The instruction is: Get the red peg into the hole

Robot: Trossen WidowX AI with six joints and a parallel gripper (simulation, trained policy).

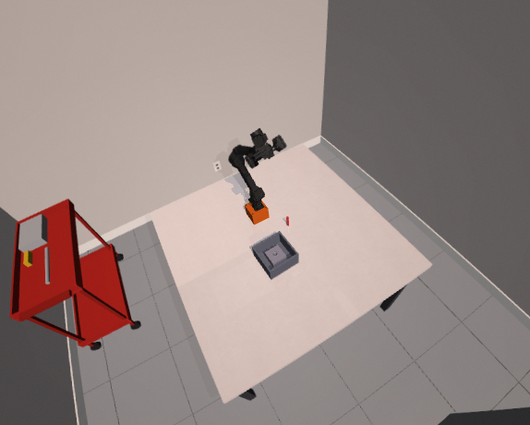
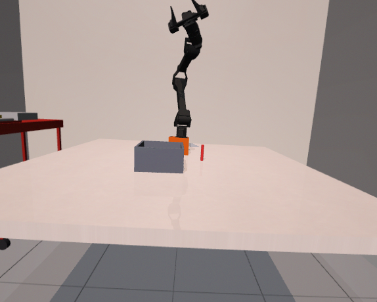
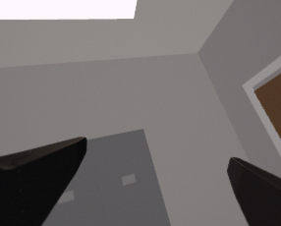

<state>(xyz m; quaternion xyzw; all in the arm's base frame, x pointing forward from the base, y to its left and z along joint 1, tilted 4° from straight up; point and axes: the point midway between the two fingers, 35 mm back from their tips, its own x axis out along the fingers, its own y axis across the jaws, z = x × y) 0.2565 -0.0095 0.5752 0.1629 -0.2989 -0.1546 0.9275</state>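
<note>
In the top view, with 12 o'clock at the picture's upper edge, the red peg (image 1: 287,221) (image 2: 202,152) lies toward 5 to 6 o'clock from the gripper (image 1: 265,151) (image 2: 182,2) (image 3: 158,151), well apart from it. The exterior view shows the peg standing upright on the surface (image 1: 332,240) (image 2: 230,197), far below the gripper and close to its 6 o'clock. The gripper is spread wide with nothing between its two fingers, which point upward. The wrist view looks between them toward a bright ceiling panel (image 3: 64,9) at 11 o'clock.

There is one peg, outside the one open box (image 1: 285,267) (image 2: 159,159). In the top view the box sits near the peg, between its 6 and 7 o'clock. Inside, at the bottom, is one plate (image 1: 270,255) with one round hole near its middle.

One black arm (image 1: 246,177) (image 2: 181,98) rises from one orange block (image 1: 257,215) (image 2: 184,141), which lies at 9 o'clock from the peg in the top view. One red cart (image 1: 76,245) (image 2: 49,124) stands well apart from the box, between its 8 and 9 o'clock, carrying one grey case (image 1: 32,233) (image 2: 27,116), one yellow block (image 1: 28,259) and one grey rod (image 1: 47,265).
</note>
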